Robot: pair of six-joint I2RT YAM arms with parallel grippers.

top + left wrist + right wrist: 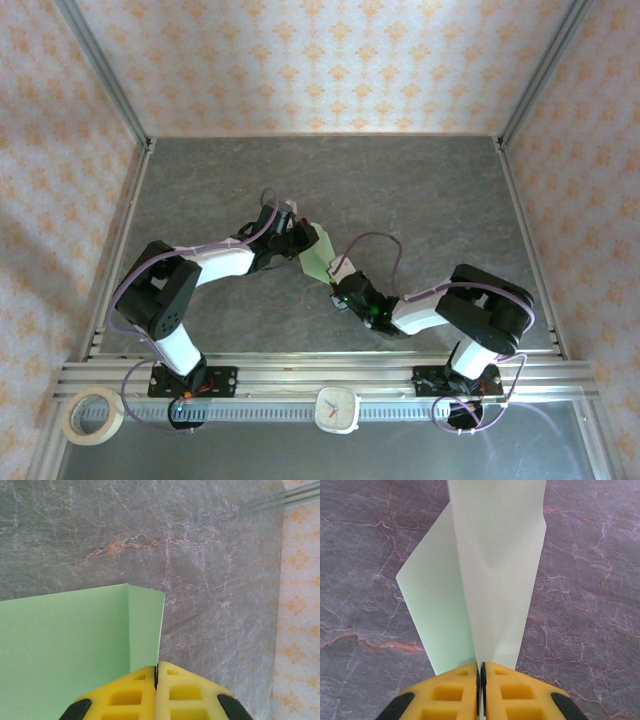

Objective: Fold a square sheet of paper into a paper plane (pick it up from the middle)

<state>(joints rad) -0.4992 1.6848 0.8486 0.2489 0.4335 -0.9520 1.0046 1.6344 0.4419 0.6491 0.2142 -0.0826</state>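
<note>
The paper [321, 255] is hanging over the middle of the worktop [420, 190] — pale green, matte, unmarked, folded into long tapering panels with sharp creases. The left gripper [156, 672] is pinching one folded edge, jaws pressed together on it; the right gripper [481, 669] is clamping the narrow end — jaws likewise closed on paper.
</note>
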